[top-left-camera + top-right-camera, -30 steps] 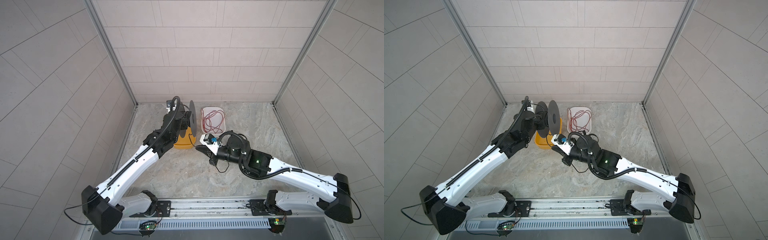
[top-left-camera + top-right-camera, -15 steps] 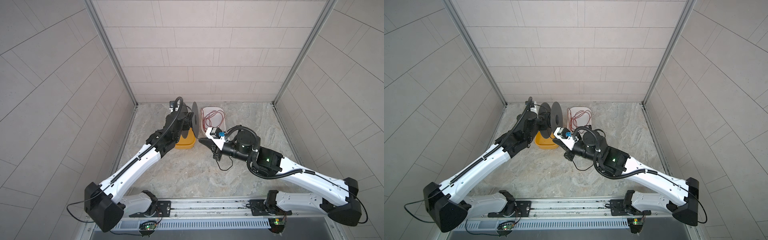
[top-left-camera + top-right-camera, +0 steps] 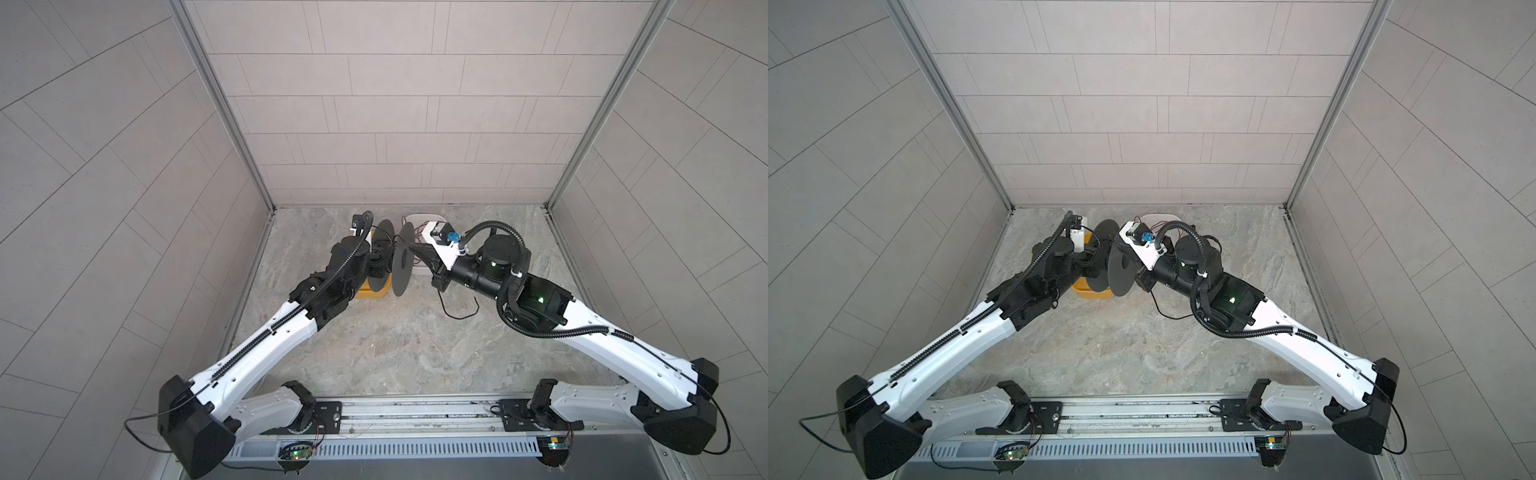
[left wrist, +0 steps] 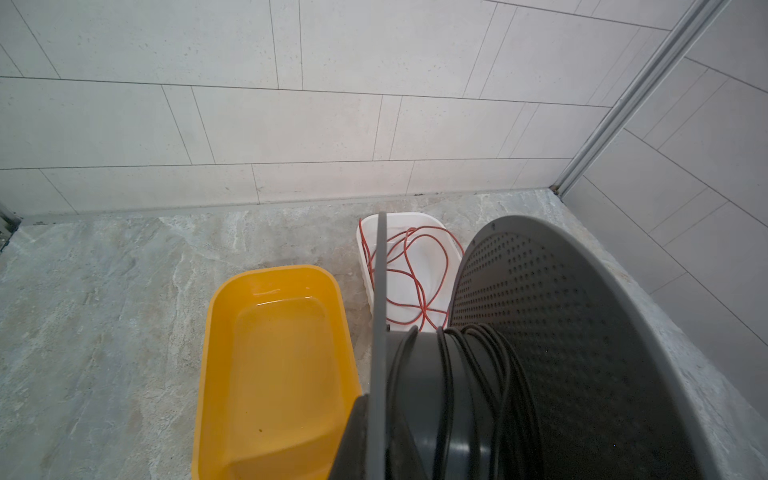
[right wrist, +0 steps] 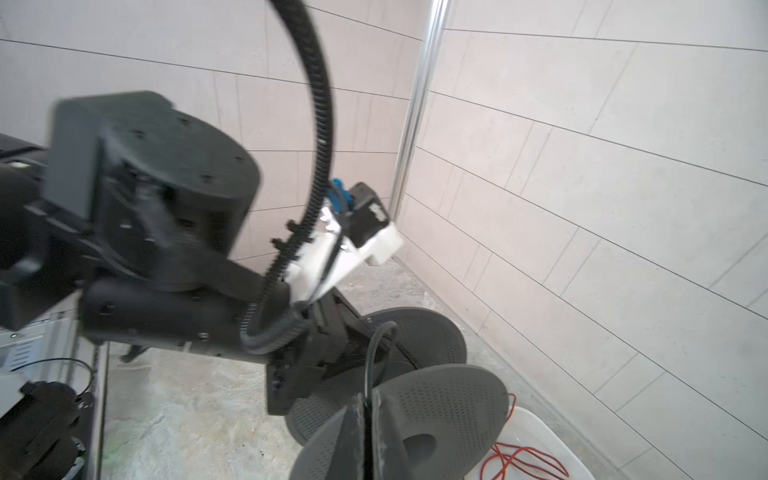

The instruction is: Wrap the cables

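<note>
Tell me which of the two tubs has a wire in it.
The white tub: a red wire lies looped inside it. The yellow tub beside it holds no wire.

Left wrist view: spool (image 4: 561, 332) and yellow tub (image 4: 274, 357) cut off at frame edge; spool flange hides part of white tub (image 4: 405, 215). Right wrist view: left arm (image 5: 145, 208) blurred; right pincer (image 5: 370, 401) cropped, black cable (image 5: 368, 353) disappears between its jaws.
</note>
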`<state>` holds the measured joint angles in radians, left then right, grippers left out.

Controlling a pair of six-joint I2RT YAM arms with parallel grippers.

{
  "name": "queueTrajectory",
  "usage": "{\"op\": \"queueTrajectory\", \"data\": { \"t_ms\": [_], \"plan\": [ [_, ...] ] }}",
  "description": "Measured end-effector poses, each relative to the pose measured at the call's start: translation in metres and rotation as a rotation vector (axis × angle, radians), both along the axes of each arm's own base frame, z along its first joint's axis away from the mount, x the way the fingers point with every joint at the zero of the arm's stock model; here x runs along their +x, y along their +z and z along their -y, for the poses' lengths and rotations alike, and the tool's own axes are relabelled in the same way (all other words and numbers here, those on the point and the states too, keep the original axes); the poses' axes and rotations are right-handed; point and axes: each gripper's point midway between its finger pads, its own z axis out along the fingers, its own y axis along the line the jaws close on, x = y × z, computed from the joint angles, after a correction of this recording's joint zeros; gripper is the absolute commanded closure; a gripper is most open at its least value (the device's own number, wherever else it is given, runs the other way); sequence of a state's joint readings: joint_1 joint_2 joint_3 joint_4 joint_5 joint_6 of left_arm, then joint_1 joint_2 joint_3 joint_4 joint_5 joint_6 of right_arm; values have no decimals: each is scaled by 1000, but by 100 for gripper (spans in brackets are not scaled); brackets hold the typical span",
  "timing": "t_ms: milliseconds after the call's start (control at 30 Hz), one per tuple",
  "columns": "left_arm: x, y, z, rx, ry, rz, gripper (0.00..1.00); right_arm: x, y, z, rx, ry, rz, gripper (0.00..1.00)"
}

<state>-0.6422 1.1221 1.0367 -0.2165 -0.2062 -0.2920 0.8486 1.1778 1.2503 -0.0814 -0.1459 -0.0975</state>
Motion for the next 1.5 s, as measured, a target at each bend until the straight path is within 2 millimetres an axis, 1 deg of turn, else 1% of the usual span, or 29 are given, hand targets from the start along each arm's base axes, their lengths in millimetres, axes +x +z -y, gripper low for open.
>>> {"op": "queueTrajectory", "data": {
  "t_ms": [167,233,333,433,567,733,867,1033,1167,1333,1500],
  "plan": [
    [-10,11,2,-11,-52,22,100,16,-2,5,-9,-32,-9,100],
    [-13,11,4,-7,-73,18,100,23,-2,5,-14,-39,-16,100],
    [-18,7,9,2,-106,2,100,39,-5,8,-21,-63,-26,100],
    [-22,3,12,15,-134,-14,100,56,-11,15,-28,-91,-49,100],
    [-28,0,12,25,-158,-29,100,79,-21,29,-27,-136,-90,100],
    [-32,2,13,23,-177,-36,100,98,-36,40,-26,-169,-138,100],
    [-35,7,14,20,-188,-46,100,107,-53,40,-30,-178,-171,100],
    [-38,25,17,-10,-208,-32,100,116,-85,40,-39,-189,-227,100],
    [-41,35,18,-27,-223,-31,100,120,-104,43,-31,-203,-257,100],
    [-43,42,19,-47,-229,-33,100,119,-124,44,-15,-209,-291,100],
    [-43,42,19,-75,-215,-46,100,115,-153,46,3,-208,-337,100]
  ]
}}
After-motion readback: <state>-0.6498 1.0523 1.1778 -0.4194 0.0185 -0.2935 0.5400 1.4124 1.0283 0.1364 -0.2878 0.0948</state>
